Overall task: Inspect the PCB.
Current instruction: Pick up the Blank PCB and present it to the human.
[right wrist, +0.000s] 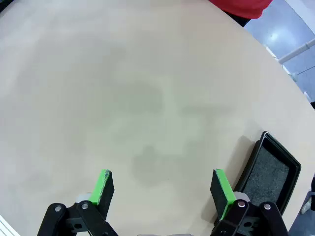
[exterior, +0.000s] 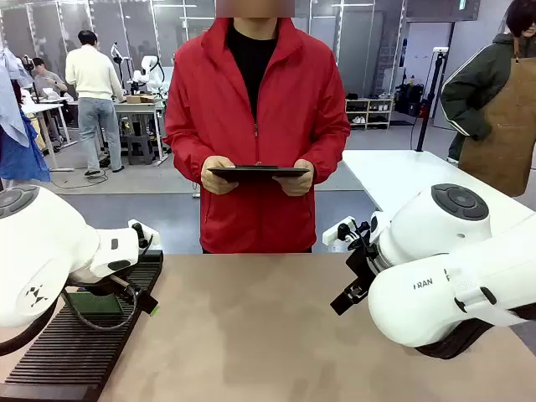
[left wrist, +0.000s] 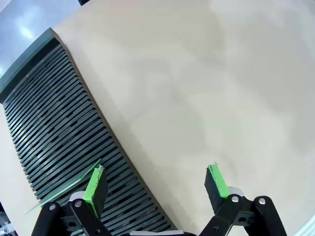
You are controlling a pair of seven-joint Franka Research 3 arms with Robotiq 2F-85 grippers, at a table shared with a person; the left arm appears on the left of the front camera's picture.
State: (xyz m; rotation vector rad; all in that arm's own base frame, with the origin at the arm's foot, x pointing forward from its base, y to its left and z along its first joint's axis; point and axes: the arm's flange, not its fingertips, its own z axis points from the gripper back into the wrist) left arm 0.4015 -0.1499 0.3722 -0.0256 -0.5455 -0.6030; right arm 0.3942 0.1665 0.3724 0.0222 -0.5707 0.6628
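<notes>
Resting on the ribbed rack (left wrist: 54, 123), the PCB (left wrist: 74, 183) just beside left gripper (left wrist: 155, 172)

One green PCB (exterior: 94, 303) is resting on one black slotted rack (exterior: 59, 352). One shallow black tray (right wrist: 283, 149) is sitting on the one table (exterior: 251, 335). Two white arms are reaching in, carrying one left gripper (left wrist: 157, 183) and one right gripper (right wrist: 162, 189), each showing two green pads (left wrist: 93, 186). One person (exterior: 255, 109) is holding one dark tablet (exterior: 258, 172). Three more people (exterior: 94, 75) are showing farther back.
</notes>
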